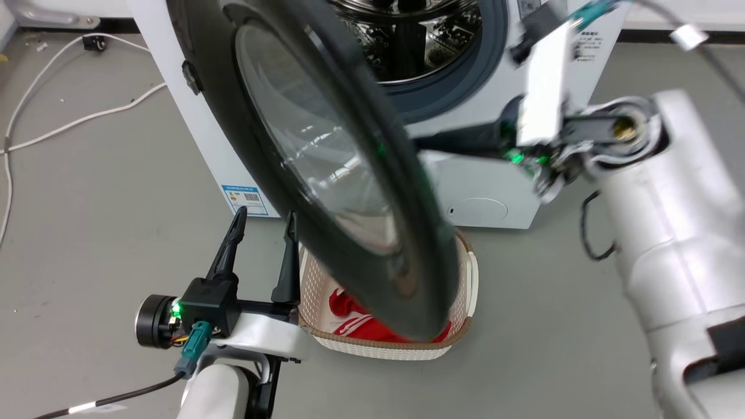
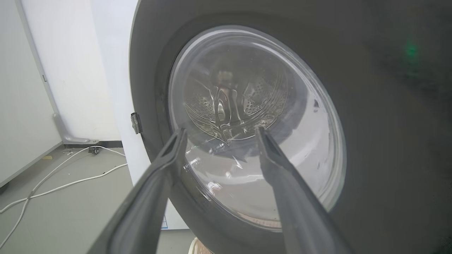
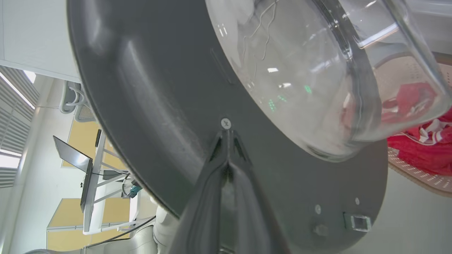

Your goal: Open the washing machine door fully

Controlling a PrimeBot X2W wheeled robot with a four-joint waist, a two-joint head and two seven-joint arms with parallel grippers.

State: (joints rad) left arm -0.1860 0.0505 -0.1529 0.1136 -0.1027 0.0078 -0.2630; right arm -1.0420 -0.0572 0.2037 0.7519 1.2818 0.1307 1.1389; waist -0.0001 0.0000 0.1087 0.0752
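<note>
The washing machine door, black and round with a clear glass bowl, stands swung partway out from the white washing machine, its rim edge-on to me. The steel drum shows behind it. My left gripper is open at the lower left, just outside the door's outer face, holding nothing. My right gripper is shut, its tips pressed against the door's inner grey face just below a screw. In the head view its dark fingers run behind the door's rim.
A cream perforated laundry basket with red clothes sits on the floor right under the door's lower edge. White cables trail over the grey floor at the left. A desk with a monitor stands behind the robot.
</note>
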